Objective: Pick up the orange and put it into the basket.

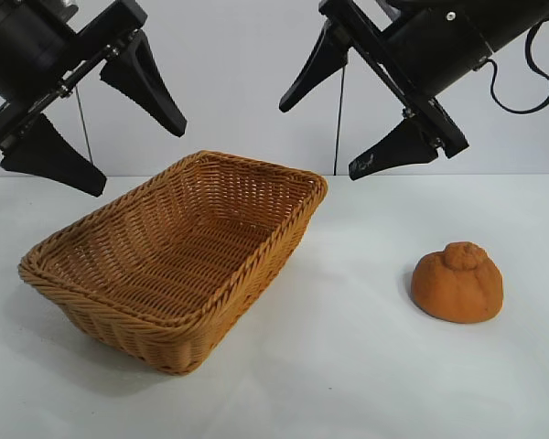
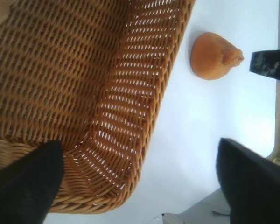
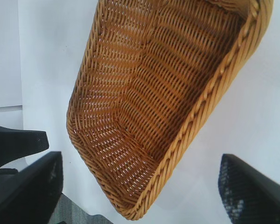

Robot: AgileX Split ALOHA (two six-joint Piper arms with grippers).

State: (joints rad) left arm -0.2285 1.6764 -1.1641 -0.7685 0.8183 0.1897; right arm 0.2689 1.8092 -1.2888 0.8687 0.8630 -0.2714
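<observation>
Nothing is done yet: the orange (image 1: 457, 283) sits on the table well right of the empty basket (image 1: 256, 251), and both the left gripper (image 1: 93, 119) and right gripper (image 1: 359, 108) hang spread and empty above the basket.

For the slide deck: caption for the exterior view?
Both grippers, left and right, open above the table; empty basket left, orange right.
</observation>
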